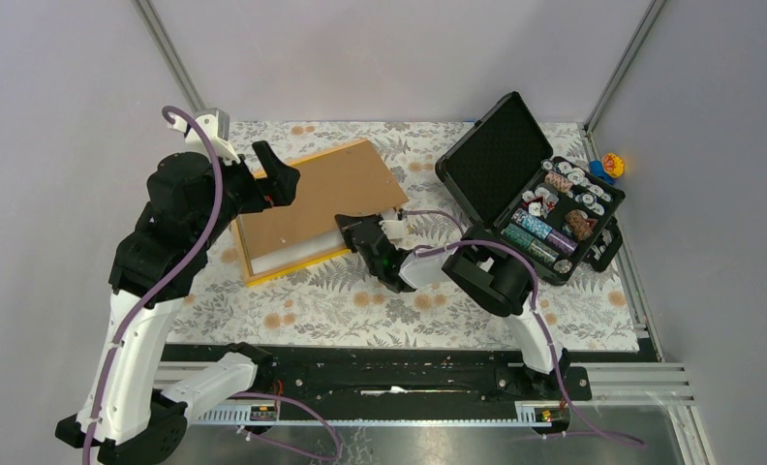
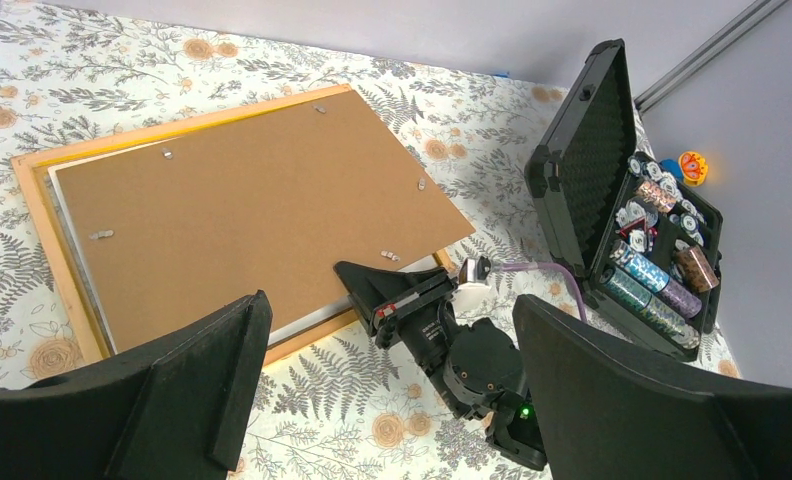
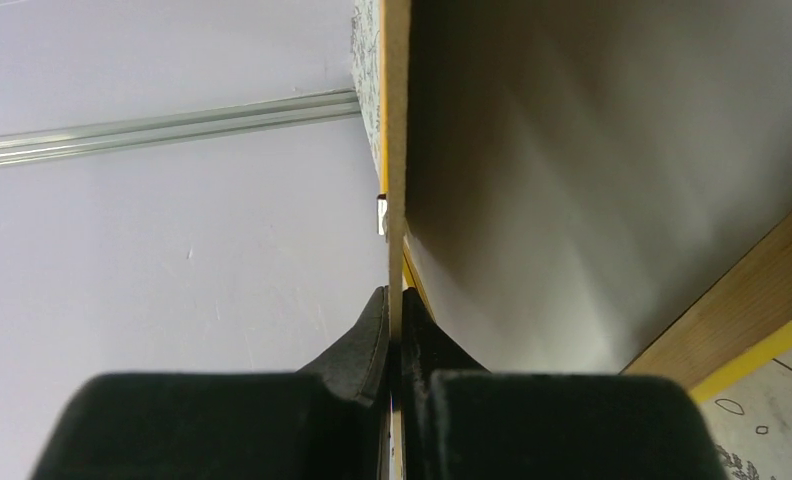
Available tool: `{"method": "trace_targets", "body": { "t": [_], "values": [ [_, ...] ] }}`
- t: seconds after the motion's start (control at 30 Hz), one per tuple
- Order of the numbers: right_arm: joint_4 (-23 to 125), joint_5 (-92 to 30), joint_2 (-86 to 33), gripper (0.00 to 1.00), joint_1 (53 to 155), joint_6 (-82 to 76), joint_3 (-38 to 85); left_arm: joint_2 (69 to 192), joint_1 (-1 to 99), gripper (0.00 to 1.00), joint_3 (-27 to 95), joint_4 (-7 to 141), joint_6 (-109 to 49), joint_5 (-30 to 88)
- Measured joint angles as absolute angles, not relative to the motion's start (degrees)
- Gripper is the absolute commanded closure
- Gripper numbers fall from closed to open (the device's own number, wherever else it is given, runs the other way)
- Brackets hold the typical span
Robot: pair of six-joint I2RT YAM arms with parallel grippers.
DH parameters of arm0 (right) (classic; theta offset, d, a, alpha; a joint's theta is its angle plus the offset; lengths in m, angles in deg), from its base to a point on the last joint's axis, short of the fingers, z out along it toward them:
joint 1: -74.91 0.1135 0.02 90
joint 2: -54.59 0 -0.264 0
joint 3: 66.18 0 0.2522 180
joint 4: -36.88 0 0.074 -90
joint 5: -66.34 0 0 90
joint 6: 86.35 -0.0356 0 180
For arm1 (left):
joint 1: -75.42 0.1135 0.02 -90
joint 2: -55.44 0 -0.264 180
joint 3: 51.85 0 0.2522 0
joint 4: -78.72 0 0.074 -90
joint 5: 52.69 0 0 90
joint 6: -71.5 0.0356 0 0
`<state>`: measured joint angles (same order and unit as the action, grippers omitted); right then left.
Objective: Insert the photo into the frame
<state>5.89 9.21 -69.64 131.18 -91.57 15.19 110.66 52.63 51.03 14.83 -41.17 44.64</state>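
Wide-spread black fingers of the left gripper fill the wrist view, open and holding nothing, hanging above the 10 o'clock corner of the frame. The frame lies flat on the floral cloth, toward 9 o'clock of the table. On the near long side of the brown backing board, the right gripper is pinched shut on the thin edge, with that side tilted up off the frame. A white strip beneath, apparently the photo, lies inside the frame's rails. Handling the board looks to be the step in hand. It calls for a slow swing about its resting far edge and a firm pinch, so the print underneath is not dragged. The free left gripper could press a frame rail to stop it sliding toward the open black case at 2 o'clock.
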Motion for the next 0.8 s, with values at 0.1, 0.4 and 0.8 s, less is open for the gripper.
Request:
{"method": "trace_targets", "body": {
  "t": [0.1,0.4,0.8],
  "values": [
    [5.9,9.6,-69.6,1.00,131.5,-91.6,15.2,110.6,52.5,0.01,51.0,14.8,-41.2,44.7],
    [7.0,9.9,-70.5,0.96,132.6,-92.2,18.3,110.1,52.1,0.01,51.0,14.8,-40.9,45.1],
    [8.3,9.7,-72.6,0.53,133.1,-93.0,21.6,109.4,51.5,0.01,50.9,14.8,-40.7,46.2]
  ]
}}
